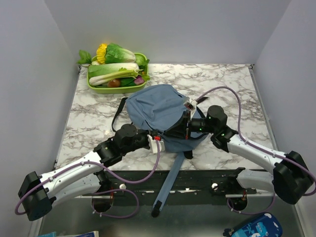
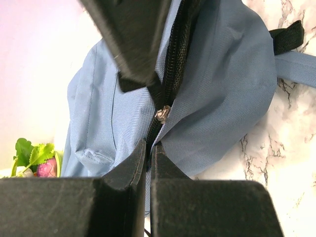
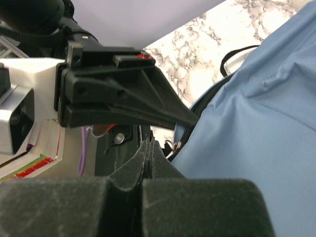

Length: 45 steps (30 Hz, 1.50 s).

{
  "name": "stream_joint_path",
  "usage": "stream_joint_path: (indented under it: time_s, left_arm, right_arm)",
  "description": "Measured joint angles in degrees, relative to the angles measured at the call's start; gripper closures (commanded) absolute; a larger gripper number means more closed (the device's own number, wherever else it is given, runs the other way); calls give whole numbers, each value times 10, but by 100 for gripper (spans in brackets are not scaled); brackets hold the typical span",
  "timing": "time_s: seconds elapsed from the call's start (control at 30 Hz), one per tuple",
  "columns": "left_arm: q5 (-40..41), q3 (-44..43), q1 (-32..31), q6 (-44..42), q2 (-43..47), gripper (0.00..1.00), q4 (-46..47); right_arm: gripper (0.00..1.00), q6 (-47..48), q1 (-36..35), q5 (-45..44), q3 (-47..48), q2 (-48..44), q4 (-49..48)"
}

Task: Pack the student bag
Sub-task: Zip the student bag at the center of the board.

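Zipper edge [image 2: 174, 74] of student bag [image 1: 153, 106] pinched in left end effector [image 2: 148, 146]; right end effector [image 3: 147, 144] clenched alongside.

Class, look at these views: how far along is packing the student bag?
Done: nothing visibly packed; the blue student bag lies on the marble table. In hand: left claw and right claw are both shut at its zipper. To do: apparently unzipping it and loading things; its inside is not visible.

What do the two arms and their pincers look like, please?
The left arm and right arm have white shells, black rounded joints and looping purple cables. The left pincer and right pincer have black wedge-shaped fingers on white mounts.
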<state>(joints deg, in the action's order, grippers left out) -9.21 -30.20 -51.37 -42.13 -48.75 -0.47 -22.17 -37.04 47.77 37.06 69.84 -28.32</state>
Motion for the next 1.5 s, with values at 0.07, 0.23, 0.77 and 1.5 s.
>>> stream_joint_path:
  time_s: [0.07,0.23,0.77,1.5]
  left_arm:
    - [2,0,1,1,0,100,2]
    - [2,0,4,1,0,96,4]
    - [2,0,14,0,-1,96,3]
    - [-5,1,17,0,-11,96,12]
  right_arm:
    - [99,0,0,-16,-26,-31,4]
    - [100,13,0,-50,-48,-84,45]
    - [35,76,-3,-150,-51,-215,185]
    - [9,-79,-144,-332,-109,-127,124]
